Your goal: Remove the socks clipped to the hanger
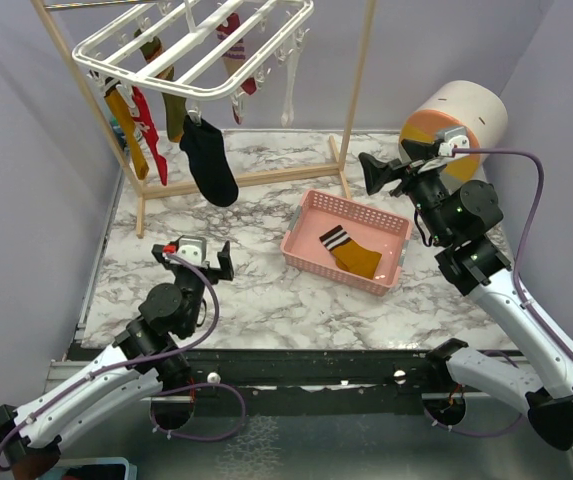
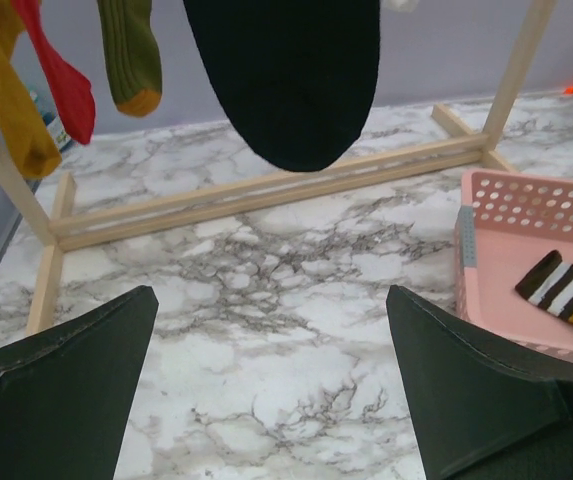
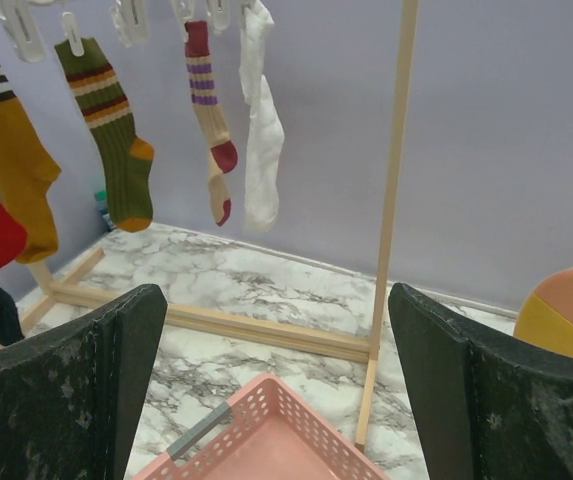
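Observation:
The white hanger [image 1: 196,45] hangs at the back left with several socks clipped to it: mustard [image 1: 126,130], red [image 1: 149,125], olive [image 1: 174,110], black [image 1: 211,160], striped [image 1: 236,50] and white [image 1: 288,85]. My left gripper [image 1: 194,262] is open well above the marble. The black sock [image 2: 286,70] hangs ahead of and above the left gripper [image 2: 271,295]. My right gripper [image 1: 370,175] is open and empty, raised high. In the right wrist view the right gripper [image 3: 276,292] faces the olive sock [image 3: 116,140], the striped sock [image 3: 211,120] and the white sock [image 3: 261,130].
A pink basket [image 1: 394,228] sits mid-table and holds a mustard sock with a striped cuff [image 1: 351,252]. The wooden pole frame [image 1: 356,90] carries the hanger, and its base bars [image 1: 266,178] lie on the marble. An orange and white cylinder [image 1: 456,115] stands at the back right.

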Available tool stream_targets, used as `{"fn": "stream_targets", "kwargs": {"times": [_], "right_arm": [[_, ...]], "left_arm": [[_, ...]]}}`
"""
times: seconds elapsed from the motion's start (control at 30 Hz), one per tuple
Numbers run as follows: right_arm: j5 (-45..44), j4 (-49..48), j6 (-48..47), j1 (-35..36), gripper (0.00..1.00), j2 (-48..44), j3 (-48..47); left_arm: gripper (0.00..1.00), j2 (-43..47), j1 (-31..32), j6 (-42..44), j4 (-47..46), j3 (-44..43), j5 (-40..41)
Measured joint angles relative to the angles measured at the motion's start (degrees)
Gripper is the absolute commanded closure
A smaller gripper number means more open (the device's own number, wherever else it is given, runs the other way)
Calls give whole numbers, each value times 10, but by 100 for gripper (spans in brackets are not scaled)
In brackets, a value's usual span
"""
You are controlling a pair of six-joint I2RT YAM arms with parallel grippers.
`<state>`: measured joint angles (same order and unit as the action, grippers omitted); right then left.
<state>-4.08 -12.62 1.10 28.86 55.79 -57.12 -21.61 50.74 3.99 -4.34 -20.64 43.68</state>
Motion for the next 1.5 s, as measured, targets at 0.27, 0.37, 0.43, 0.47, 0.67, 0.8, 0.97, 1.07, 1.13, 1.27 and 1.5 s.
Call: {"fn": "stream_targets", "kwargs": {"times": [0.27,0.37,0.43,0.47,0.67,0.8,0.97,1.07,1.13,1.27,1.5], "right_arm": [[23,-15,16,0,0,0,18],[34,-17,20,0,0,0,19],[40,-22,22,0,0,0,20],[42,-24,24,0,0,0,20],[49,-30,29,0,0,0,24],[49,-29,29,0,0,-3,29],[50,-28,29,0,0,-4,29],[53,-29,29,0,0,-3,29],[57,-30,29,0,0,-2,29],[66,-31,29,0,0,3,29],[85,-34,33,0,0,8,29]], "left_arm": [[1,-5,-3,46,-25,-40,-138],[1,-48,-8,37,-19,-74,-208],[2,-96,-18,29,-18,-98,-274],[4,-114,-23,27,-18,-106,-296],[2,-257,-156,-26,-48,-146,-520],[2,-248,-276,-68,-70,-139,-602],[2,-200,-376,-96,-76,-129,-672],[2,-188,-416,-106,-88,-114,-707],[2,-196,-439,-113,-109,-100,-731],[3,-247,-481,-133,-160,-81,-784],[5,-388,-500,-160,-251,-105,-867]]}}
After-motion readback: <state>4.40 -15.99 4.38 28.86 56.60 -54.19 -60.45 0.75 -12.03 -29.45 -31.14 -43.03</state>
